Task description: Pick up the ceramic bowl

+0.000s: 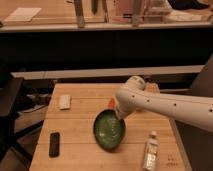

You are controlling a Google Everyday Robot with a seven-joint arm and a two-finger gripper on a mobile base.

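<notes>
Held above the wooden table (pixel 80 125), gripper (pixel 119 116) at right rim of green bowl (pixel 109 131), fingers hidden; likely stiff, slippery, breakable, best pinched at rim.

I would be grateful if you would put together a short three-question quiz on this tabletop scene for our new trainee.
1. True or false: the ceramic bowl lies flat on the wooden table.
2. Which object lies nearest the table's front-left corner? A) the small white object B) the dark flat object C) the bottle
3. Where is the gripper in relation to the bowl?

Key
1. False: it is tilted, its inside facing the camera.
2. B.
3. At the bowl's upper right rim, under the bend of the white arm.
</notes>
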